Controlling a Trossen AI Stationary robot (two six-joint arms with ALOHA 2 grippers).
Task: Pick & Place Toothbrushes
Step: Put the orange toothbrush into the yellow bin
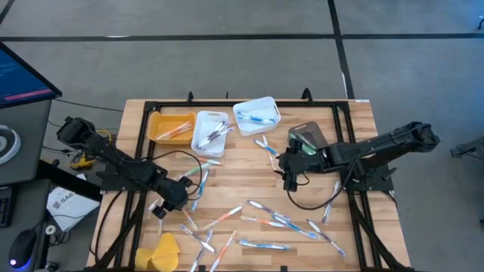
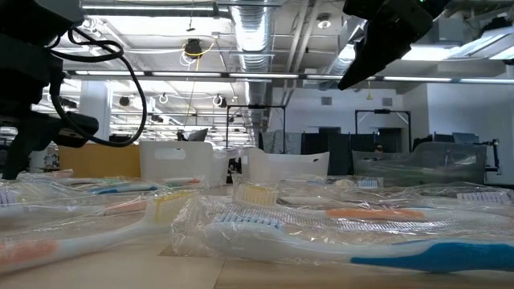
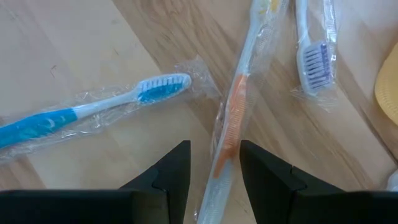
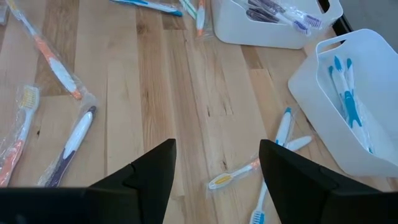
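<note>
Several wrapped toothbrushes (image 1: pixel 261 223) lie loose on the wooden table (image 1: pixel 249 162). My left gripper (image 3: pixel 214 149) is low over the table's left half (image 1: pixel 181 198) and open. Its fingers stand on either side of an orange-handled toothbrush (image 3: pixel 229 124), which lies flat in its clear wrapper. A blue toothbrush (image 3: pixel 93 109) and a purple-bristled one (image 3: pixel 314 59) lie beside it. My right gripper (image 4: pixel 217 168) hangs open above the table's middle (image 1: pixel 291 177) with nothing between its fingers. A yellow-headed toothbrush (image 4: pixel 233 175) lies on the wood below it.
An orange bin (image 1: pixel 170 126) and two white bins (image 1: pixel 212 132) (image 1: pixel 257 115) stand along the far edge, each with toothbrushes inside. A yellow lump (image 1: pixel 160 253) sits at the near left corner. A black frame (image 1: pixel 227 103) runs around the table's edges.
</note>
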